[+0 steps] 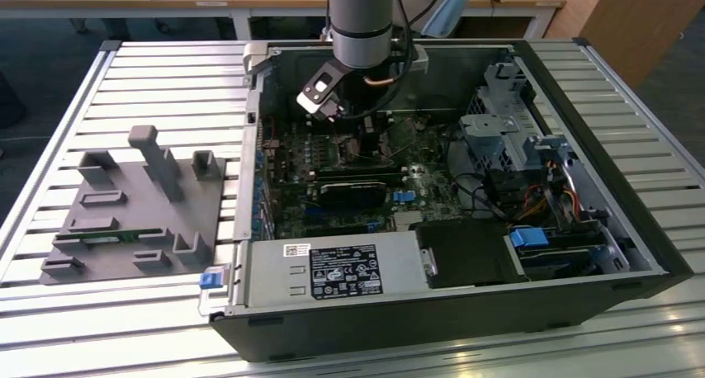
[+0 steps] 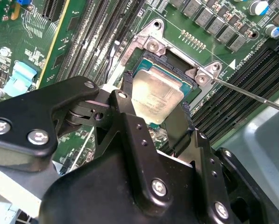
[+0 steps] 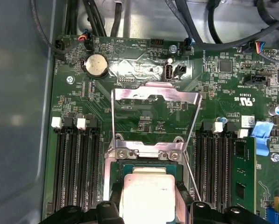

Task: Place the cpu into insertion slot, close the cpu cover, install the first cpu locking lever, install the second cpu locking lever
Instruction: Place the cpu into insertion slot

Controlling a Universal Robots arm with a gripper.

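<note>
Your black tool (image 2: pixel 156 96) pinches the small square cpu with the dull silver-grey metal top (image 2: pixel 157 91) by two opposite edges, over the open socket (image 2: pixel 174 58) on the green motherboard (image 3: pixel 214 88). The thin square metal cpu cover frame (image 3: pixel 130 93) stands flipped up beside the socket.

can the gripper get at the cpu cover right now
Probably not right away: the gripper is shut on the cpu over the socket. The cover itself is flipped open beyond it, with nothing on top.
</note>
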